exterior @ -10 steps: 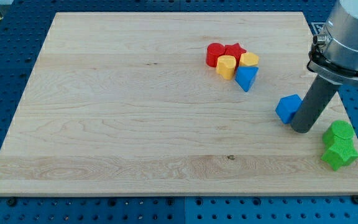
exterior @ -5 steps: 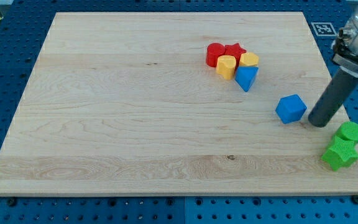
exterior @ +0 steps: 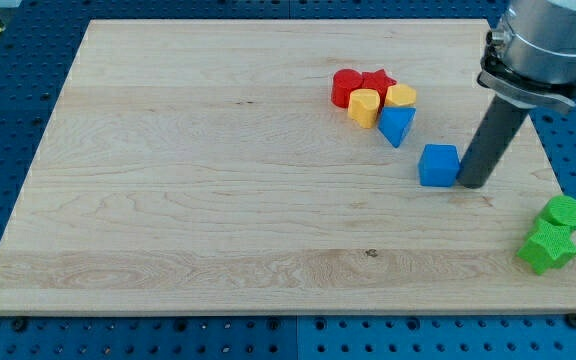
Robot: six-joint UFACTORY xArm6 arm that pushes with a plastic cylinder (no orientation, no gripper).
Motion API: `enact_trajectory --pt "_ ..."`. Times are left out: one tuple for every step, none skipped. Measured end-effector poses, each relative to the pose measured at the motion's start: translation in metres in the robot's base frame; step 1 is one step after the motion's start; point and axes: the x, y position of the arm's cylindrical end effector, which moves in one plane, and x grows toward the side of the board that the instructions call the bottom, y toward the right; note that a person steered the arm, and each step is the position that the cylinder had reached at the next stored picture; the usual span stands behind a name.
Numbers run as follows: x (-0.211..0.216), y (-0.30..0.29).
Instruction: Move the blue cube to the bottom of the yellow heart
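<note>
The blue cube [exterior: 439,165] lies on the wooden board right of centre. My tip [exterior: 472,184] touches the cube's right side. The yellow heart [exterior: 364,107] sits up and to the left of the cube, in a tight cluster with other blocks. The cube is below and to the right of the heart, with a blue triangular block [exterior: 397,126] between them.
The cluster also holds a red cylinder [exterior: 345,86], a red star [exterior: 378,82] and a second yellow block [exterior: 401,96]. A green cylinder [exterior: 565,211] and a green star [exterior: 545,247] sit at the board's right edge [exterior: 558,190].
My tip swung out to the right, then came back left and up, pushing the blue cube left and slightly up toward the cluster. The green cylinder has shifted slightly right; the other blocks have not moved.
</note>
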Motion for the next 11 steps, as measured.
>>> enact_trajectory --pt "0.0 -0.034" --pt "0.002 -0.057" --pt "0.012 -0.057" --pt "0.028 -0.059" --pt "0.026 -0.059" --pt "0.02 -0.059" --pt "0.015 -0.062" --pt "0.015 -0.064" --pt "0.015 -0.098" --pt "0.014 -0.113" --pt "0.029 -0.095"
